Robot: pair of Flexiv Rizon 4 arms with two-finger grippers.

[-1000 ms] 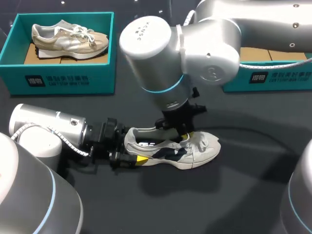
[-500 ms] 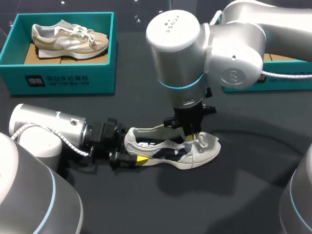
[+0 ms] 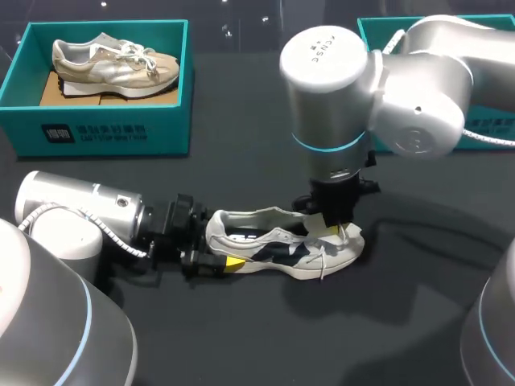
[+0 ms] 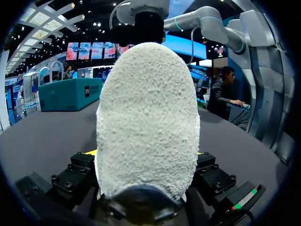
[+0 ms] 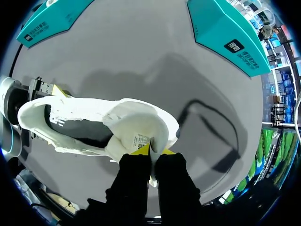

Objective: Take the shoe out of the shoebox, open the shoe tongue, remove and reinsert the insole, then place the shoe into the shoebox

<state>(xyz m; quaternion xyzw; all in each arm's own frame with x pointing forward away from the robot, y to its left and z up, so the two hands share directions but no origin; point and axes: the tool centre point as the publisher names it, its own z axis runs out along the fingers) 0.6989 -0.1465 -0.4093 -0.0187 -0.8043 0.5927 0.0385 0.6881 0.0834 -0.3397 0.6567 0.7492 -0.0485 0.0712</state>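
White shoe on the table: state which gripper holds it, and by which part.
Both. The left gripper clamps the white-and-navy shoe by its heel; the right gripper pinches its tongue.

A shoe (image 3: 282,245) lies on the counter (image 3: 241,330) at front middle, toe to the right. The left arm (image 3: 80,213) comes in low from the left, its jaws clamping the heel. The right arm (image 3: 338,104) stands over the toe end, its jaws pinching the tongue (image 5: 141,125). A box (image 3: 105,133) at rear left holds a second shoe (image 3: 113,64). Another box (image 3: 491,129) sits at rear right, behind the right arm.
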